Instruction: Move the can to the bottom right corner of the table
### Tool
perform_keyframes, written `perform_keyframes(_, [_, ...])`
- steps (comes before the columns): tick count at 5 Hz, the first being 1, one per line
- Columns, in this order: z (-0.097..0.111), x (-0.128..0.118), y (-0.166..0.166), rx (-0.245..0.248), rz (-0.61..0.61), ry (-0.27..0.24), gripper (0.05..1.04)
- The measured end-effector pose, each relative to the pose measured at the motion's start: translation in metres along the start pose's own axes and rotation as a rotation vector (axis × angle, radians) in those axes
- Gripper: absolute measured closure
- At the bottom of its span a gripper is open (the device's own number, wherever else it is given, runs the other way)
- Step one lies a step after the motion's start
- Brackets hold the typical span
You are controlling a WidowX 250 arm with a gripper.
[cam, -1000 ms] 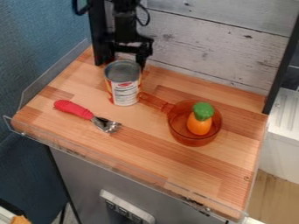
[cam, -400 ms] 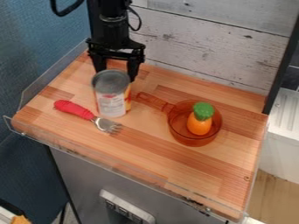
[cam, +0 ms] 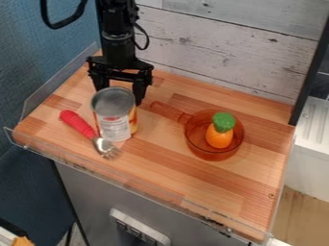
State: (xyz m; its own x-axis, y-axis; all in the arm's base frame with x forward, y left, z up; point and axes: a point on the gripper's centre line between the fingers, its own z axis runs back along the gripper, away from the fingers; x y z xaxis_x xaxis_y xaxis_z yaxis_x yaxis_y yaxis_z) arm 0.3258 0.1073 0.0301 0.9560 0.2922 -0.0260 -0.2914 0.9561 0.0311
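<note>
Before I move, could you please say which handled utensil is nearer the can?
The red-handled fork, lying right beside the can; the see-through orange pan sits farther off.

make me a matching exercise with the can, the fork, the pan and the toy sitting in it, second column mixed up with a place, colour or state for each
Things
1. can
2. fork
3. pan
4. toy

Descriptions
A. orange with a green top
B. see-through, with its handle pointing toward the back left
C. standing upright on the left half of the table
D. lying down, with a red handle

Right pairs: 1-C, 2-D, 3-B, 4-A
</note>
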Motion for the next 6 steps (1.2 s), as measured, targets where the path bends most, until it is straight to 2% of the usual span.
perform_keyframes(2, [0.005, -0.021, -0.007, -0.048, 0.121, -0.059, 0.083])
perform_keyframes(3, [0.005, -0.03, -0.01, -0.069, 0.215, -0.046, 0.083])
perform_keyframes(4, [0.007, -0.04, -0.014, -0.056, 0.309, -0.061, 0.083])
perform_keyframes(6, [0.004, -0.066, -0.038, -0.093, 0.445, -0.047, 0.083])
